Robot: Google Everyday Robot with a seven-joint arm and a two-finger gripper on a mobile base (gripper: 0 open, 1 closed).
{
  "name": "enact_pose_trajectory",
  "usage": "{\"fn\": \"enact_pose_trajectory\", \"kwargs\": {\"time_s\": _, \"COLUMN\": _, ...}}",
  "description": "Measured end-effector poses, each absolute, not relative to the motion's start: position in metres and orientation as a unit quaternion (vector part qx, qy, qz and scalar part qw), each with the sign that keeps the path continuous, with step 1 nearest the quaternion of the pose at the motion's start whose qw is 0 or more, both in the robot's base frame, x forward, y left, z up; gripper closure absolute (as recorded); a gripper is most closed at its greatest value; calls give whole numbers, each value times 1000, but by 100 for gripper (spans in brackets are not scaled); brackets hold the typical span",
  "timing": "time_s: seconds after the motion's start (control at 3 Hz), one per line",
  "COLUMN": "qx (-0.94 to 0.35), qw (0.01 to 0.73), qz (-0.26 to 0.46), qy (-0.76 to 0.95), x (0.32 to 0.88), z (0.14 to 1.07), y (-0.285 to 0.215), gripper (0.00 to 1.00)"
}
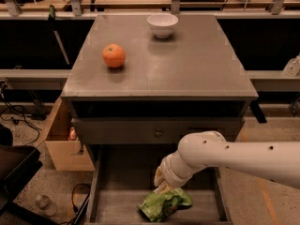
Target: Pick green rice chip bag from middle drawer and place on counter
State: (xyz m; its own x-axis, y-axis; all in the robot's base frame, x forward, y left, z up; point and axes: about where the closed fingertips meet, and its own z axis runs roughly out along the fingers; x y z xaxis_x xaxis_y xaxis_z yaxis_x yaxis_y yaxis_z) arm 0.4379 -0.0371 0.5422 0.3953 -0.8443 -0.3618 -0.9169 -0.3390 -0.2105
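Observation:
The green rice chip bag [165, 204], crumpled light-green foil, is low in the open middle drawer [117, 205], near its front. My gripper [162, 185] points down at the end of the white arm [234, 156], which reaches in from the right. Its fingers are opening just above the bag, and the bag lies under them, on the drawer floor. The grey counter [187, 64] is the cabinet top above, behind the drawer.
An orange fruit [114, 56] sits on the counter's left part and a white bowl [162, 25] at its back middle. A closed drawer front with a small knob [158, 133] is above the open drawer. A wooden box [63, 146] and cables lie on the floor to the left.

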Motion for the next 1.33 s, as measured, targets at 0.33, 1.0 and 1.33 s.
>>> {"fn": "enact_pose_trajectory", "kwargs": {"time_s": 0.33, "qx": -813, "qw": 192, "qz": 95, "qy": 541, "x": 437, "z": 542, "y": -37, "gripper": 13}}
{"fn": "enact_pose_trajectory", "kwargs": {"time_s": 1.0, "qx": -814, "qw": 192, "qz": 95, "qy": 541, "x": 437, "z": 542, "y": -36, "gripper": 0}}
{"fn": "enact_pose_trajectory", "kwargs": {"time_s": 1.33, "qx": -826, "qw": 173, "qz": 91, "qy": 529, "x": 441, "z": 538, "y": -36, "gripper": 0}}
